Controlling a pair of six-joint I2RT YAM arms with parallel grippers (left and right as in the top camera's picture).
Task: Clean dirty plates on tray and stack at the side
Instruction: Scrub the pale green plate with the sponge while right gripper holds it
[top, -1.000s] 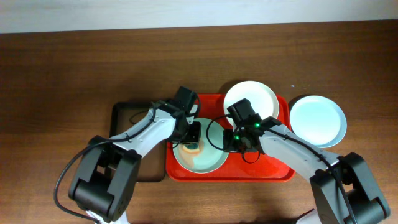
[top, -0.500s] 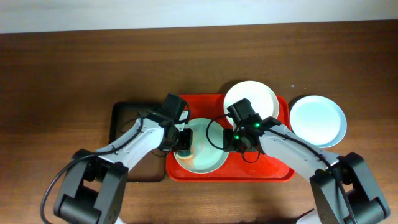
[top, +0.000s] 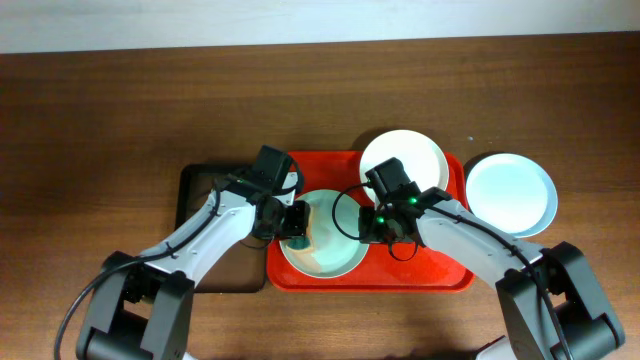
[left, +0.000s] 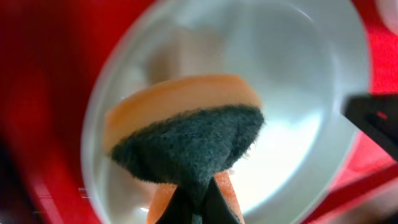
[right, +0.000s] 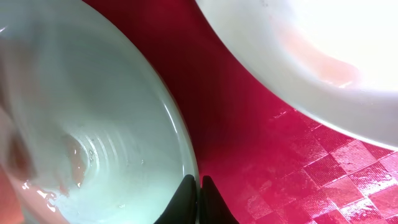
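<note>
Over green plate (top: 335, 256), left gripper (top: 295, 230) clamping sponge (left: 186, 134), right gripper (top: 366, 236) clamping rim.

wooden table (top: 120, 100) | black tray (top: 184, 200): mostly hidden, floor apparently brown | sponge (left: 186, 118): orange, dark green scouring face

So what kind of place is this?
Probably a robot practice table, not a home kitchen: a wooden table, a red tray with a white plate and a pale green plate, and the left pincer holding a sponge.
</note>
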